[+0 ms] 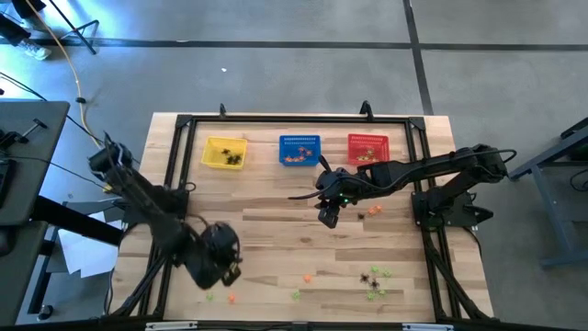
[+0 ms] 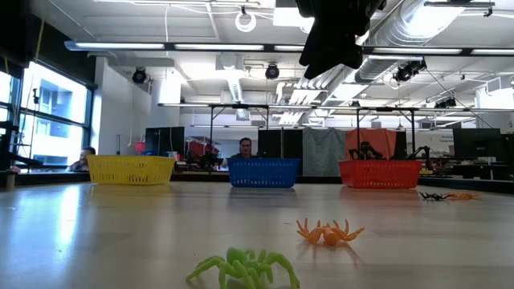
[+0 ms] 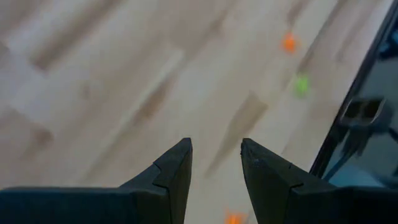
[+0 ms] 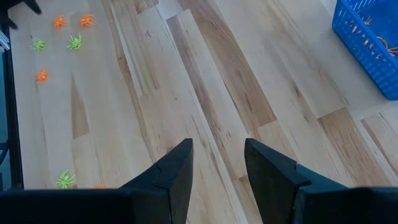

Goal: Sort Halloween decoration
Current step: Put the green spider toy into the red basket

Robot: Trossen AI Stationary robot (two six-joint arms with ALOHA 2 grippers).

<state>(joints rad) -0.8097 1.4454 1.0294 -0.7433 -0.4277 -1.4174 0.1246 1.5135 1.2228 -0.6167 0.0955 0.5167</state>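
Overhead, tiny plastic spider trinkets in orange, green and black [image 1: 372,280] lie scattered at the wooden table's [image 1: 266,198] lower edge. The left gripper [image 1: 223,267], lower left, and the right gripper [image 1: 329,215], centre, both hang open, empty. A slightly off-centre descent could flick such small pieces away.

This is a robotics lab in an open industrial hall. Exposed ducts [image 2: 450,32] and strip lights [image 2: 201,46] hang from the bare ceiling. Beyond the wooden surface [image 1: 276,211] stand more black-framed test rigs [image 2: 241,120] and monitors [image 2: 478,144], with people seated at desks [image 2: 244,148]. The floor [image 1: 276,74] is grey concrete, with cables [image 1: 78,74] trailing across it.
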